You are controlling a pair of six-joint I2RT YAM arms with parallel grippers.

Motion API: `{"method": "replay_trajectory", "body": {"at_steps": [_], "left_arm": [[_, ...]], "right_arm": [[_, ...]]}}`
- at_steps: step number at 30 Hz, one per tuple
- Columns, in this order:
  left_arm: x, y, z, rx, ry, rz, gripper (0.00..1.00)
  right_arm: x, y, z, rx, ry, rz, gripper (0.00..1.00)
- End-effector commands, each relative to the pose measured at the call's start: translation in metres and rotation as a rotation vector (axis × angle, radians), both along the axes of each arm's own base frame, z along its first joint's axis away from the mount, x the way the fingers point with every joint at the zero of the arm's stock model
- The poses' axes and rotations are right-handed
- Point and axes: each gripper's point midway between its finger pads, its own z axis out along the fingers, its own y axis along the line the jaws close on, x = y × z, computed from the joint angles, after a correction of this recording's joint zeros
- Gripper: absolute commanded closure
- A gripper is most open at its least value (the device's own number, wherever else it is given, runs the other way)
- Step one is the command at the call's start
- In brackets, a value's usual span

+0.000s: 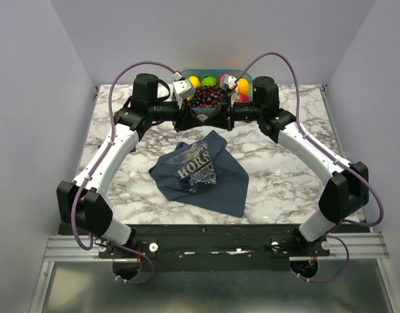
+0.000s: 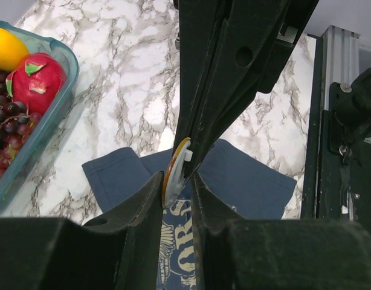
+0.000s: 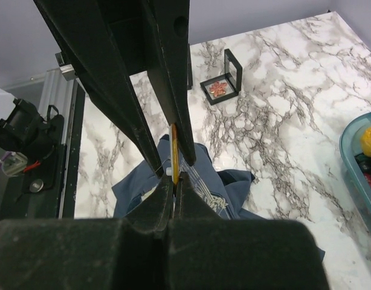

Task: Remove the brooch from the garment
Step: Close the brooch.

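The dark blue garment [image 1: 206,176] [image 2: 246,181] [image 3: 216,187] lies crumpled on the marble table, its pale print facing up. Both grippers meet in the air behind it, near the fruit bin. My right gripper [image 1: 216,117] [image 3: 174,180] is shut on the brooch [image 2: 173,178] [image 3: 174,151], a small flat piece with a gold-orange rim and a pale back, held clear above the cloth. My left gripper [image 1: 201,118] [image 2: 176,178] stands narrowly open, one finger on each side of the brooch, with a gap still showing.
A teal bin [image 1: 249,77] [image 2: 64,90] holding grapes, a lemon and other fruit stands at the table's back edge. In the right wrist view, a small black frame [image 3: 222,84] with a red flower ornament sits on the marble. A metal rail [image 1: 206,246] runs along the near edge.
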Motion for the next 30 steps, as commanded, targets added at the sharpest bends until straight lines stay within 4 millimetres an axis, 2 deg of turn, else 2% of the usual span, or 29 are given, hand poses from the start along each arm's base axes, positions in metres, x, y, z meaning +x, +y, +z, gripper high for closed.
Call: {"method": "replay_trajectory", "body": {"at_steps": [1, 7, 12, 13, 14, 17, 19, 25, 26, 28, 29, 30], "left_arm": [[0.013, -0.002, 0.015, -0.038, -0.004, 0.027, 0.71], [0.033, 0.006, 0.016, -0.107, 0.084, 0.097, 0.73], [0.038, 0.002, 0.014, -0.138, 0.154, 0.108, 0.73], [0.040, 0.001, 0.010, -0.141, 0.167, 0.113, 0.74], [0.043, 0.002, 0.008, -0.144, 0.176, 0.127, 0.81], [0.049, 0.002, 0.002, -0.149, 0.212, 0.156, 0.82], [0.054, 0.003, -0.003, -0.151, 0.246, 0.183, 0.90], [0.075, 0.007, -0.007, -0.193, 0.310, 0.266, 0.91], [0.078, 0.007, -0.010, -0.187, 0.321, 0.282, 0.99], [0.082, 0.000, -0.004, -0.154, 0.260, 0.283, 1.00], [0.077, -0.001, -0.013, -0.104, 0.274, 0.283, 1.00], [0.079, -0.003, -0.016, -0.056, 0.204, 0.272, 1.00]], "right_arm": [[-0.006, 0.005, 0.009, 0.005, -0.028, 0.040, 1.00], [-0.007, 0.007, 0.014, -0.004, -0.081, 0.062, 1.00], [-0.010, 0.010, 0.015, -0.013, -0.119, 0.086, 1.00], [-0.010, 0.011, 0.018, -0.014, -0.151, 0.093, 1.00], [-0.012, 0.013, 0.019, -0.016, -0.164, 0.102, 1.00], [-0.015, 0.015, 0.022, -0.026, -0.212, 0.125, 1.00], [-0.017, 0.016, 0.021, -0.034, -0.230, 0.137, 0.99], [-0.024, 0.020, 0.025, -0.042, -0.298, 0.176, 1.00], [-0.026, 0.023, 0.026, -0.043, -0.312, 0.186, 1.00], [-0.027, 0.026, 0.029, -0.048, -0.351, 0.208, 1.00], [-0.029, 0.029, 0.030, -0.047, -0.358, 0.219, 1.00], [-0.030, 0.030, 0.030, -0.047, -0.354, 0.229, 1.00]]}}
